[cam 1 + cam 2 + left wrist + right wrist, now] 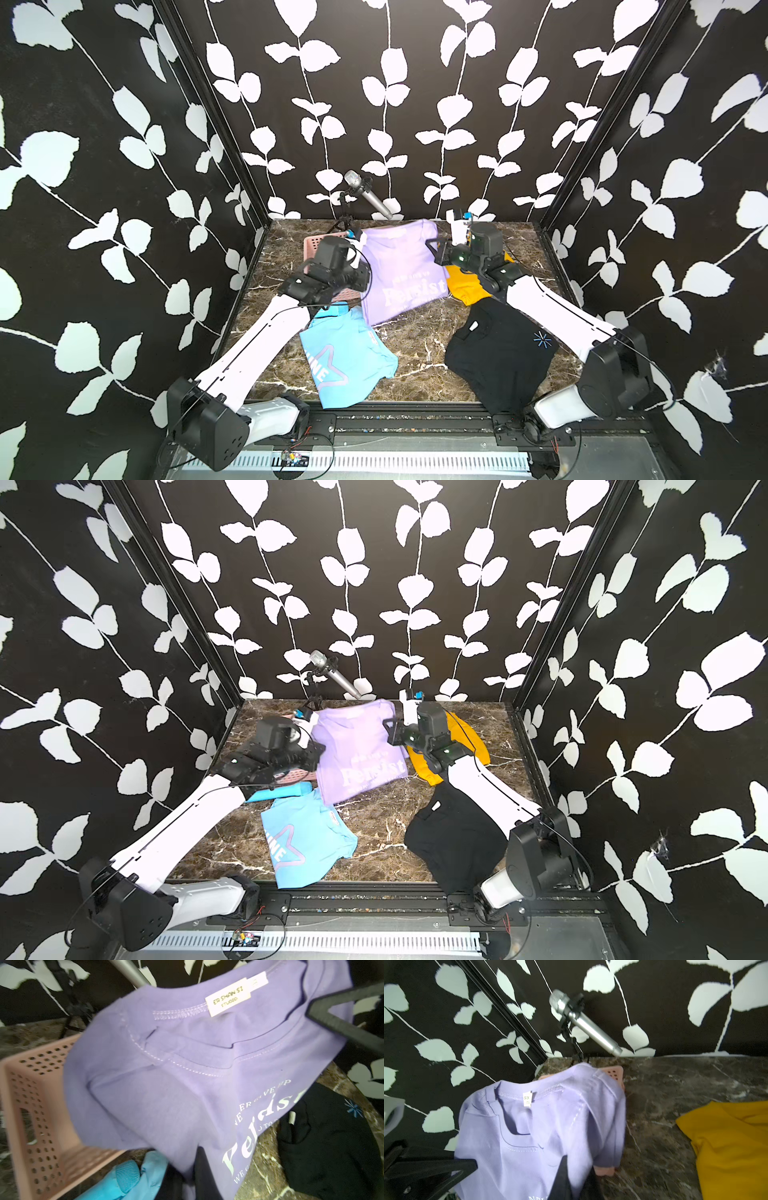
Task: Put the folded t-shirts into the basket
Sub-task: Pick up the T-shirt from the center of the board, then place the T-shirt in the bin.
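Left gripper (360, 246) and right gripper (433, 249) both pinch the lilac tee (399, 266) mid-carry, next up probably lowering it flat into the basket (31, 1105).

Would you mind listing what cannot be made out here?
- Basket interior: in both top views the left arm and the lilac t-shirt cover most of it; in the left wrist view the shirt overhangs it.
- Small print around "Persist": too small in a top view, blurred in the left wrist view.
- Mustard t-shirt: partly under the right arm in a top view, cut by the frame edge in the right wrist view.
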`<control>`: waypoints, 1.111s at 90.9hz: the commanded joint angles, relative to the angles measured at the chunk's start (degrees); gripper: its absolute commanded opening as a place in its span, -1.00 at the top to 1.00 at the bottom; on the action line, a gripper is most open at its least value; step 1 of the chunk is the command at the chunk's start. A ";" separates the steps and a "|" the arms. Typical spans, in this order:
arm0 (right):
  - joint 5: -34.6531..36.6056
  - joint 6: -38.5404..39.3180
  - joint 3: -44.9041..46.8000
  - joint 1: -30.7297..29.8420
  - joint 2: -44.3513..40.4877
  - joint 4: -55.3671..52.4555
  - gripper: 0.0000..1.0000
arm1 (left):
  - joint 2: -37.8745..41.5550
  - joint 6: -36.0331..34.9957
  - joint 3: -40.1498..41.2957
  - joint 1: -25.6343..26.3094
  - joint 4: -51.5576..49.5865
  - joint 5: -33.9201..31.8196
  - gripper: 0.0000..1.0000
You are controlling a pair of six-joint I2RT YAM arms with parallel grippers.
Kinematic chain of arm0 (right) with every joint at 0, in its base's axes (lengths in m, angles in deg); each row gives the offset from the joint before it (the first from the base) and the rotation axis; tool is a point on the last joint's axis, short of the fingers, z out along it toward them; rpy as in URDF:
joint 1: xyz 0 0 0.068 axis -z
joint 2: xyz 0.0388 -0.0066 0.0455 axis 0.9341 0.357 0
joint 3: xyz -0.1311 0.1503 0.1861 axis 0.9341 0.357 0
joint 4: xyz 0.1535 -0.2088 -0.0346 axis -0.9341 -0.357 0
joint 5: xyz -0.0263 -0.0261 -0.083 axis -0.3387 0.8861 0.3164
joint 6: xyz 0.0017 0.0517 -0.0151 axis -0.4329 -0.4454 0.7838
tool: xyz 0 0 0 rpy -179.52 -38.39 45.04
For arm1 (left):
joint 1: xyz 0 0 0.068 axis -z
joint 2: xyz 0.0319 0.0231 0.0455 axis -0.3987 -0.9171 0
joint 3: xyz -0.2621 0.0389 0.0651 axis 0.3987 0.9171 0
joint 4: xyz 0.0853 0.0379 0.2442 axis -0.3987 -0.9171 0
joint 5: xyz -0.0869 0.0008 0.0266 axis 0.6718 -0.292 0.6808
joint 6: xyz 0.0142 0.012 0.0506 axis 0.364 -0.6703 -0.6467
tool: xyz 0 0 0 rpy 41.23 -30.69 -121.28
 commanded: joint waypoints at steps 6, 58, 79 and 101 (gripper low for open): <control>4.82 -4.62 -8.94 -2.70 7.82 5.31 1.00 | -1.69 -2.77 -5.88 -6.39 -2.20 1.34 1.00; 13.33 -9.56 -31.54 -9.87 28.30 -3.35 1.00 | -9.53 -3.34 -7.05 -19.63 -1.52 3.18 1.00; 16.98 -11.09 -38.02 -9.88 34.82 -8.98 1.00 | -16.03 -4.75 -8.20 -21.27 -2.47 0.07 1.00; 20.88 -10.97 -43.62 -9.85 40.95 -13.41 1.00 | -24.65 -6.66 -13.04 -21.61 -4.44 -1.95 1.00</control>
